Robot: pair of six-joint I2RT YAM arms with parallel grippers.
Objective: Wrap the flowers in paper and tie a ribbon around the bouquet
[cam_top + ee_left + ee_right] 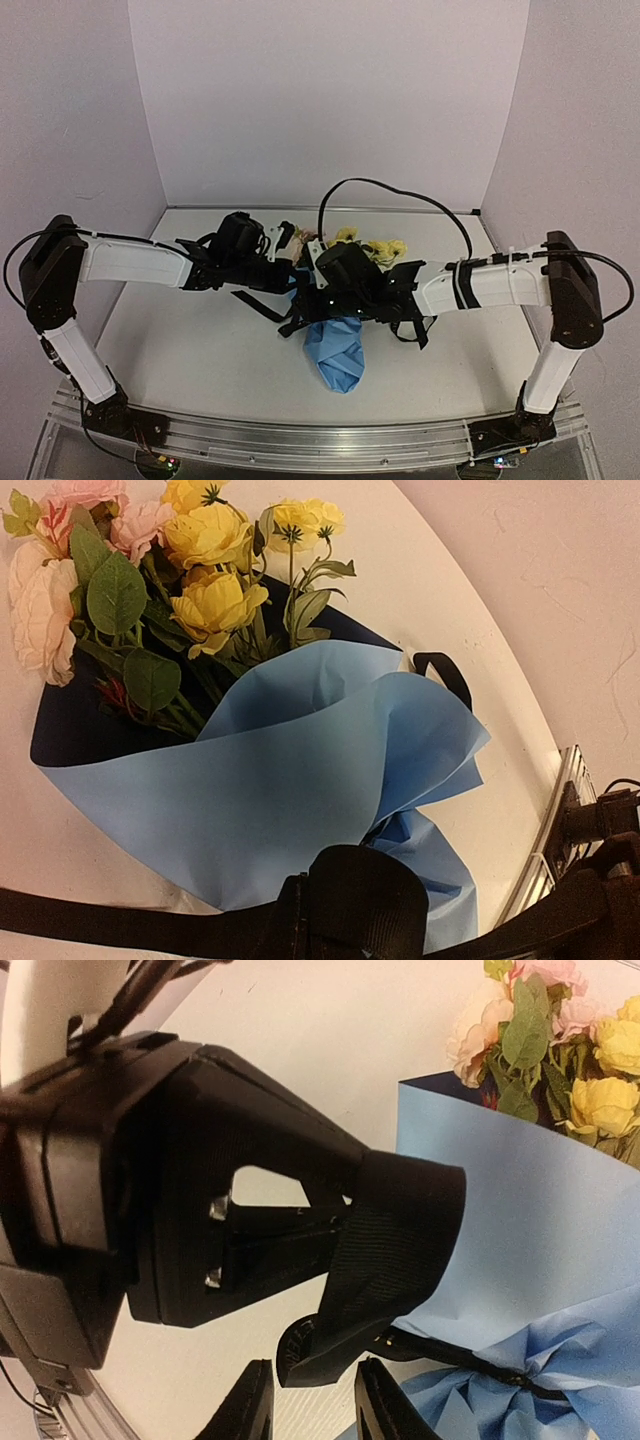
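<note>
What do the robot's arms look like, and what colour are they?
The left arm and the right arm have smooth white shells with chunky black joints. Thin black cables loop off them. Black bands wrap the right arm. The left tool and the right tool are all black, each with two fingers.

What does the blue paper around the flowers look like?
The paper is a thin, smooth sheet, light blue outside and dark navy inside, rolled into a loose cone around the stems of the flowers. Its wide mouth opens toward the blooms, with overlapping folded edges. Lower down it is gathered and crinkled where the black ribbon crosses it. It lies on its side on the white table, blooms pointing away from the arm bases.
</note>
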